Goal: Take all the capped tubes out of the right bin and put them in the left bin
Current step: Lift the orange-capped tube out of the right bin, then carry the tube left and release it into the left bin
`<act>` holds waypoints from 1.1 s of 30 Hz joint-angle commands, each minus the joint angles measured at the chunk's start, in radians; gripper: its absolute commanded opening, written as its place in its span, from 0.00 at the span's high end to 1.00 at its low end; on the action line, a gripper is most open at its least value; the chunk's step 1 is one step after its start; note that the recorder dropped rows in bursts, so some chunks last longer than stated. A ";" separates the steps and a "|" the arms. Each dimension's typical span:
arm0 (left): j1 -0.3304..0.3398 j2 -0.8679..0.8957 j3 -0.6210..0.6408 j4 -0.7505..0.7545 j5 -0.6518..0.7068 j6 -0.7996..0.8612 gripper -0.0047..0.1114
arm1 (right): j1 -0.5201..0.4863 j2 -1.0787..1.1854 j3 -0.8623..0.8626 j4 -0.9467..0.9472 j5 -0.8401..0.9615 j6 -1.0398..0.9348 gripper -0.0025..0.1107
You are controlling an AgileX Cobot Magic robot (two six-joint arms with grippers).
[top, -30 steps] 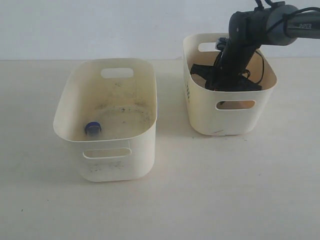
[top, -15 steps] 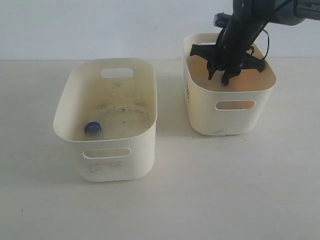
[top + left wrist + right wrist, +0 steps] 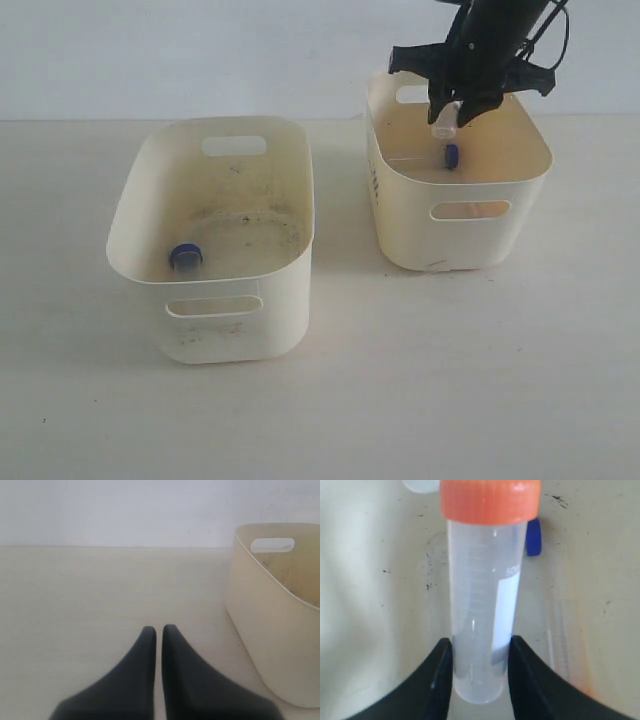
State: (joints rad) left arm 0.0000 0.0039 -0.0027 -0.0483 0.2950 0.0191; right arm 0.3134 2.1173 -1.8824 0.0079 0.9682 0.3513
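My right gripper [image 3: 452, 108] hangs over the right bin [image 3: 400, 235], shut on a clear tube [image 3: 444, 120]. The right wrist view shows that tube [image 3: 482, 615] with an orange-red cap, pinched near its base between the right gripper's [image 3: 481, 652] fingers. Below it in the bin lie a blue-capped tube [image 3: 452, 155], whose cap [image 3: 533, 537] peeks out beside the held one, and another clear tube [image 3: 561, 635]. One blue-capped tube [image 3: 186, 257] lies in the grimy left bin [image 3: 285, 290]. The left gripper [image 3: 156, 630] is shut and empty over the table beside the left bin [image 3: 265, 630].
The two bins stand apart on a pale table [image 3: 400, 380] with a white wall behind. The left arm is out of the exterior view. Bare tabletop [image 3: 90, 590] lies ahead of the left gripper.
The right gripper has risen from deep inside the right bin to above its rim, carrying the orange-capped tube. The blue cap in that bin now shows. The left bin is unchanged.
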 commanded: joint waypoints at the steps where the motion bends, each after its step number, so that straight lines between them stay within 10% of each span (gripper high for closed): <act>1: -0.004 -0.004 0.003 -0.009 0.001 -0.002 0.92 | -0.005 -0.041 -0.006 -0.008 0.012 -0.034 0.98; 12: -0.004 -0.004 0.003 -0.009 0.001 -0.002 0.92 | 0.017 -0.192 -0.006 0.335 0.028 -0.303 0.98; 33: -0.004 -0.004 0.003 -0.009 0.001 -0.002 0.92 | 0.369 -0.082 -0.002 0.356 0.110 -0.351 0.98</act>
State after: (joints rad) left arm 0.0000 0.0039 -0.0027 -0.0483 0.2950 0.0191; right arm 0.6597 2.0153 -1.8824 0.3567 1.0622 0.0000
